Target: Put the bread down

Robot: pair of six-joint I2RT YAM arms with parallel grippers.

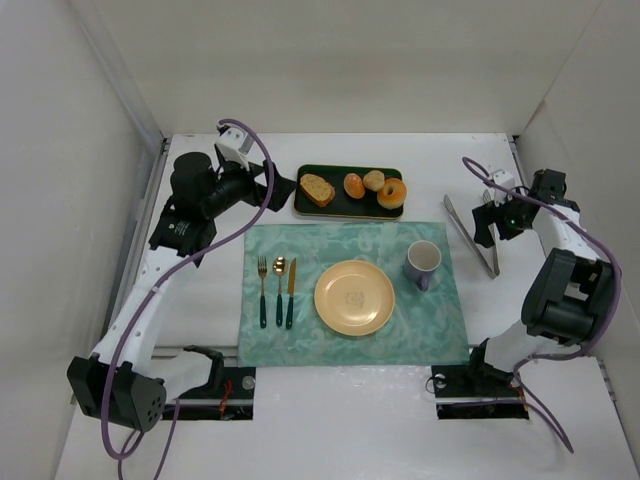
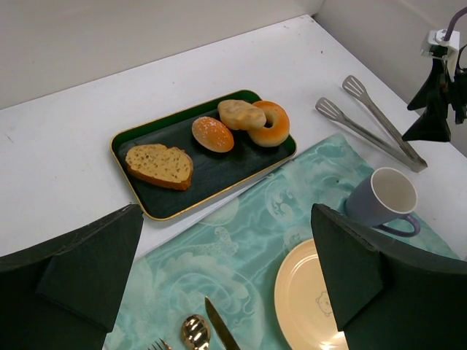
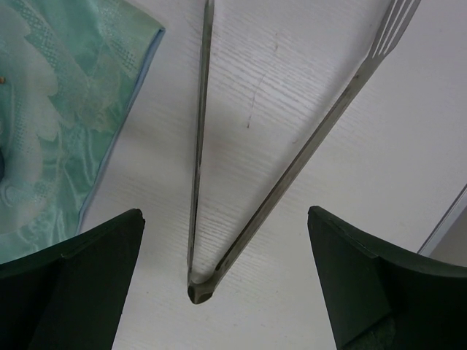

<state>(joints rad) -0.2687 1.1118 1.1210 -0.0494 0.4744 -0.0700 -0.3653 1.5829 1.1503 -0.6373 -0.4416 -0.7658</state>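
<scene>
The bread (image 1: 374, 180) is a small pale tan bun on the dark green tray (image 1: 340, 208), between a darker round roll (image 1: 353, 185) and a bagel (image 1: 391, 193). In the left wrist view the bread (image 2: 242, 114) leans on the bagel (image 2: 275, 125). The yellow plate (image 1: 354, 297) sits empty on the teal placemat (image 1: 300, 345). My left gripper (image 1: 281, 190) is open and empty just left of the tray, above the mat's far edge (image 2: 226, 219). My right gripper (image 1: 487, 222) is open and empty over the metal tongs (image 3: 198, 288), its fingers either side of the hinge end.
A cut bread slice (image 1: 317, 188) lies at the tray's left end. A purple-grey mug (image 1: 423, 263) stands right of the plate. A fork, spoon and knife (image 1: 277, 290) lie left of it. The tongs (image 1: 472, 235) lie on the white table right of the mat.
</scene>
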